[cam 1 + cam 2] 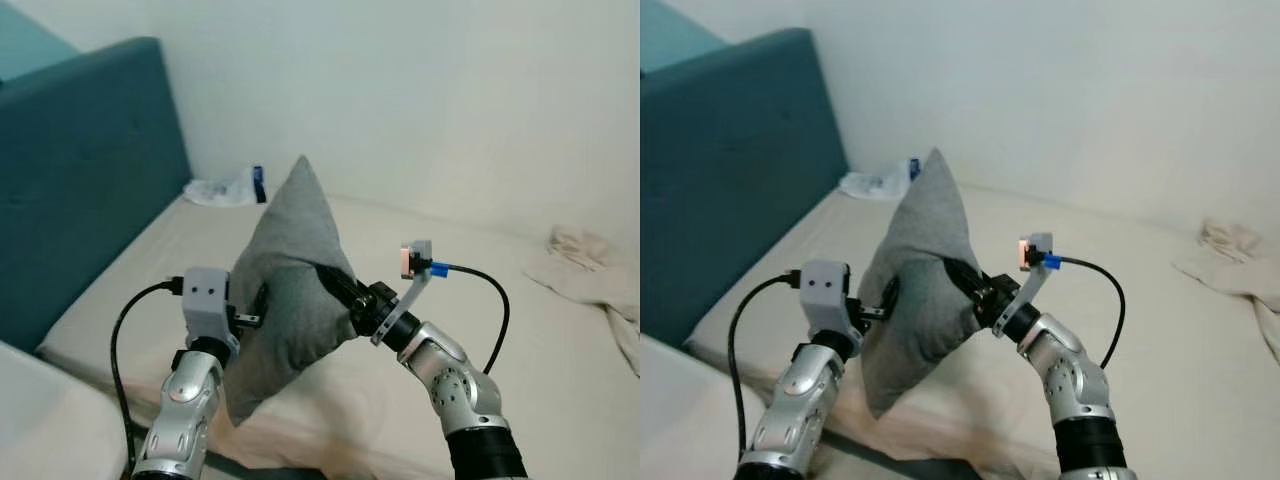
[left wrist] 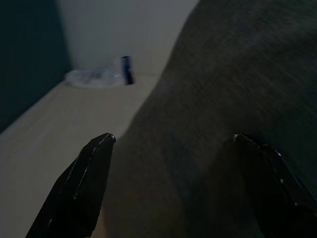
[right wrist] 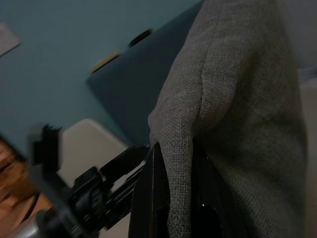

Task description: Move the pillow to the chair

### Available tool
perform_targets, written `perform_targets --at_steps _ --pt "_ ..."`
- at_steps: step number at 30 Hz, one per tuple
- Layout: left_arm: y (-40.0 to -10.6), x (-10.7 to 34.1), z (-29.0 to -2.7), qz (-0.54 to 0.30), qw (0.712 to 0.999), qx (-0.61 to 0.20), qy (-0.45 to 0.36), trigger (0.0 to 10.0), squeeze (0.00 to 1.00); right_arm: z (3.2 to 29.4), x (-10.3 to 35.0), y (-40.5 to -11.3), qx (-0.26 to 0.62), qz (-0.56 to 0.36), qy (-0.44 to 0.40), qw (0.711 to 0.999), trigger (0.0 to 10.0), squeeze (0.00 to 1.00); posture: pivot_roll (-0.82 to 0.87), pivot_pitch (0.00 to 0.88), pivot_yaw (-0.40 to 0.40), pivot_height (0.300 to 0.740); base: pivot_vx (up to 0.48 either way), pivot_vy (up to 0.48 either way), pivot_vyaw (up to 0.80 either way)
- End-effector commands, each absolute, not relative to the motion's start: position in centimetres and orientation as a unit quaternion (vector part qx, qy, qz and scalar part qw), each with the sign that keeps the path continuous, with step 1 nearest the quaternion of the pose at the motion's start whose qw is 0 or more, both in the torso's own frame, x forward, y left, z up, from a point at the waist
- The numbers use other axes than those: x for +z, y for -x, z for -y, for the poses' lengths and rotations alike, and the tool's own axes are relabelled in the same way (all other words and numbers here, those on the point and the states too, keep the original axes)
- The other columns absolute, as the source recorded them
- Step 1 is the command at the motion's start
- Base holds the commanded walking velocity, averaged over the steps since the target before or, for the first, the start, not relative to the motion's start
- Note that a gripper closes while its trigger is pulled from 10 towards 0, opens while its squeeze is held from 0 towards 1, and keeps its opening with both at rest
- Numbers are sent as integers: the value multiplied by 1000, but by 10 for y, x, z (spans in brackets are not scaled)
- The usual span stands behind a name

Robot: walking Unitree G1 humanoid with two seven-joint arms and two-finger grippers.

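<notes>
Grey pillow [image 1: 290, 290]; teal headboard [image 1: 85, 170]; seemingly beige mattress [image 1: 420, 250]

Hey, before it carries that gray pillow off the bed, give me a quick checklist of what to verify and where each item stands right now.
1. Right gripper pinching the gray pillow: ok, a fold of fabric sits between its fingers.
2. Left gripper closed on the pillow: not ok, its fingers are spread apart with the fabric just ahead of them.
3. Pillow lifted off the mattress: cannot tell, its lower corner hangs near the bed's front edge.
4. Plastic bag out of the way: ok, it lies back by the wall, apart from the pillow.
5. Crumpled cloth out of the way: ok, it lies far to the right.
6. Chair located: ok, it is partly in view at the lower left.
</notes>
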State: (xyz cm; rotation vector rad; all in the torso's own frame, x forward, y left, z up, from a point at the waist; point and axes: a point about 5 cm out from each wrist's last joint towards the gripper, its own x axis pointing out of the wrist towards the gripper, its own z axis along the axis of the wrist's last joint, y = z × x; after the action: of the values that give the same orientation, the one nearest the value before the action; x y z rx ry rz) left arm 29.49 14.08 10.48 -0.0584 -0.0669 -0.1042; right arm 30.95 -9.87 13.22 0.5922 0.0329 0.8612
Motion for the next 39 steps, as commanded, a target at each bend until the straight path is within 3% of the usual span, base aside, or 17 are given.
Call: perform_targets --at_steps 1,17,22,28,39 --pt "-294 100 -139 20 998 -56 26 10000 0 98 148 -310 427 25 -284 858 10000 0 34 27 -54 740 0 0 738" --pt "-295 103 -138 21 998 -52 14 10000 0 97 149 -308 430 26 -292 854 10000 0 34 39 -50 740 0 0 738" --pt "-297 107 -154 28 999 2 -17 10000 0 97 148 -306 431 25 -295 852 10000 0 35 42 -49 740 0 0 738" --pt "-292 96 -191 -5 994 92 -56 10000 0 96 147 -305 434 23 -297 850 10000 0 40 45 -50 740 0 0 738" --pt "-283 88 -210 -29 986 150 -67 10000 0 95 148 -313 435 26 -302 848 10000 0 47 49 -50 740 0 0 738"
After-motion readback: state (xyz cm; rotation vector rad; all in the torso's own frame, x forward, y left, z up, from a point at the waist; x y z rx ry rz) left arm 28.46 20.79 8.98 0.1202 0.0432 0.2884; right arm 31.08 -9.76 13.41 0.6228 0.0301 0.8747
